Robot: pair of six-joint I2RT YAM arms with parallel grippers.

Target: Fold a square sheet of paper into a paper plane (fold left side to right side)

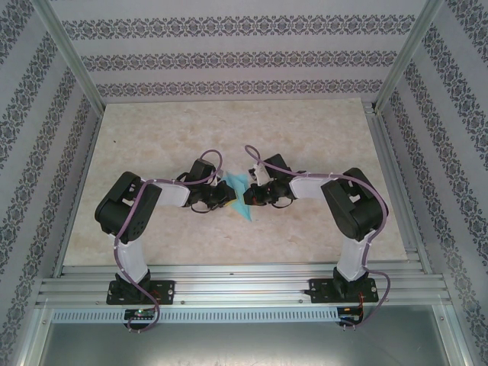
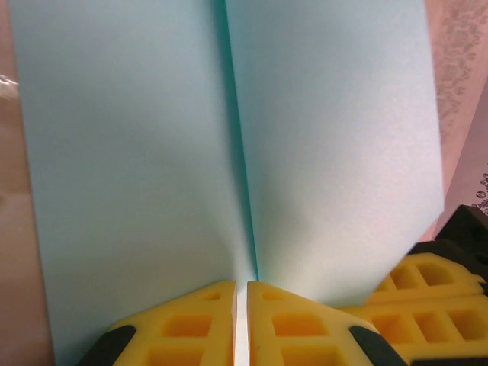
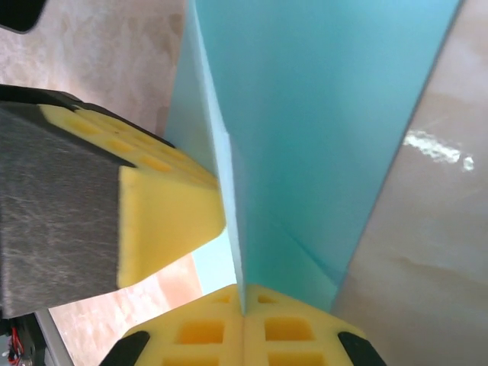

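Sheet status: the square sheet of paper point(image 1: 242, 200) sat mid-table, pinched between both arms. It looked already doubled along a centre crease, the two halves splaying out from it. Left gripper point(image 1: 227, 197) was at its 9 o'clock, right gripper point(image 1: 252, 194) at its 3 o'clock.

Left wrist cam: left gripper point(image 2: 242, 299) fingers together, clamped on the sheet at the bottom of the crease line. The crease ran to 12 o'clock with a flap on either side. A yellow pad point(image 2: 431, 286) of the right gripper showed at 4 o'clock, right up against the flap.

Right wrist cam: right gripper point(image 3: 244, 301) fingers together, clamped on the folded edge. A left-gripper finger point(image 3: 164, 210) was at 9 o'clock, just beside the paper.

My read: we were mid left-to-right fold, crease formed but not flattened. The next move probably needed one arm to keep its hold while the other let go. Then the halves would go down on the table point(image 1: 152, 137) and the crease get pressed, without shearing the layers.

Couldn't make out:
- layer count at either clamp
- whether the lower edge touched the table
- sheet corners, cropped in both wrist cams and mostly covered by the grippers from above
- a short diagonal line near the right clamp, crease or layer edge unclear
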